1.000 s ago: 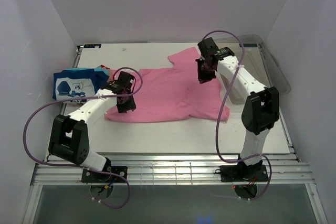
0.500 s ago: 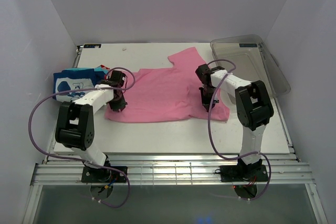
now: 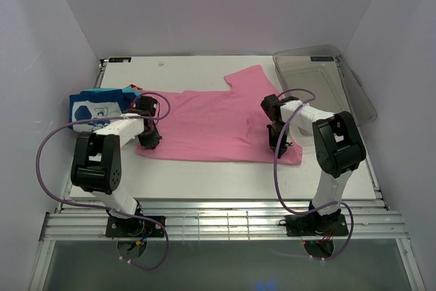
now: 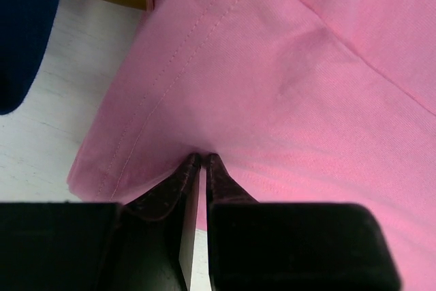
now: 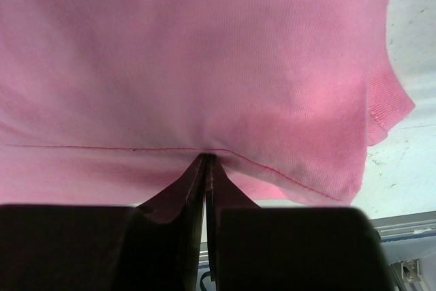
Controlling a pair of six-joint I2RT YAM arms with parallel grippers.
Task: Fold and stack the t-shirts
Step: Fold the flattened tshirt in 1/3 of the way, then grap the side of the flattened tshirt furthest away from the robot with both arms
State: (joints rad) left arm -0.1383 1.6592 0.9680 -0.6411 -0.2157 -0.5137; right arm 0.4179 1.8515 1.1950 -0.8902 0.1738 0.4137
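A plain pink t-shirt point(image 3: 214, 122) lies spread flat on the white table point(image 3: 204, 175). My left gripper point(image 3: 149, 141) is shut on the shirt's near left corner; in the left wrist view point(image 4: 201, 159) the fingertips pinch pink cloth point(image 4: 286, 73) beside a stitched hem. My right gripper point(image 3: 276, 144) is shut on the near right hem; in the right wrist view point(image 5: 206, 159) the tips close on the seam of the pink cloth point(image 5: 204, 52). A stack of folded t-shirts point(image 3: 99, 108), topped by a blue one with a white print, sits at the left; its blue edge point(image 4: 20, 25) shows in the left wrist view.
A clear plastic bin point(image 3: 325, 76) stands tilted at the back right, close to the shirt's raised sleeve. White walls enclose three sides. The metal rail point(image 3: 218, 223) runs along the near table edge; it also shows in the right wrist view point(image 5: 409, 236).
Both grippers came down onto the shirt's near edge and shut on it. The right arm moved from the back to the near right. The shirt now lies wider and flatter.
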